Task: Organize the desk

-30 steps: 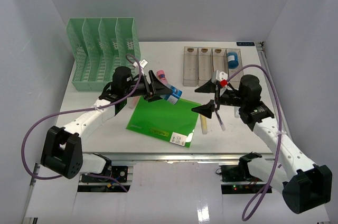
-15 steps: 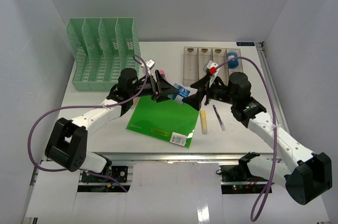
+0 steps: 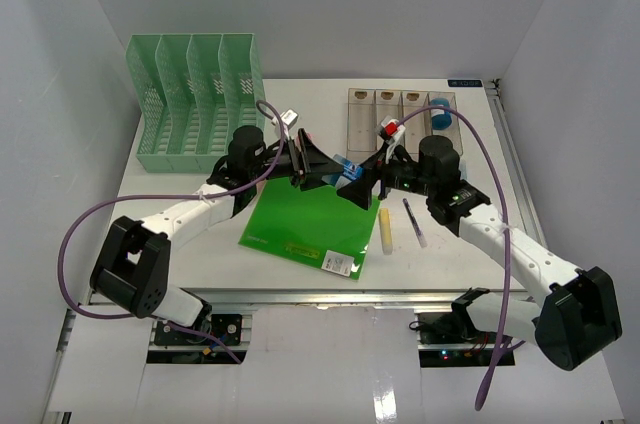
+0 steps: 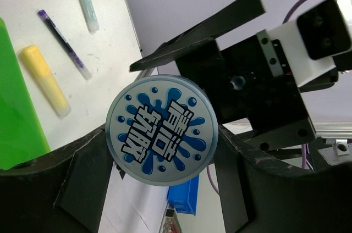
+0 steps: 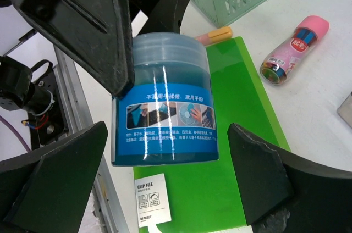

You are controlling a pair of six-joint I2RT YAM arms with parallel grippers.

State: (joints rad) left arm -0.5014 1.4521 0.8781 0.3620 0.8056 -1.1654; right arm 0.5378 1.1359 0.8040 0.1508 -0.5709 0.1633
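The white tag at a near corner of the green folder reads "CLIP FILE"; the print under it is too fine to make out. The blue jar has a label with a line of white Chinese characters above small pictures and fine print. Its lid shows bold white Chinese characters on a blue splash, turned sideways. Writing on the pink bottle and on the sticker at the desk's far right corner is illegible.

A blue jar is hanging over a green folder. A yellow highlighter is lying just beside the folder.
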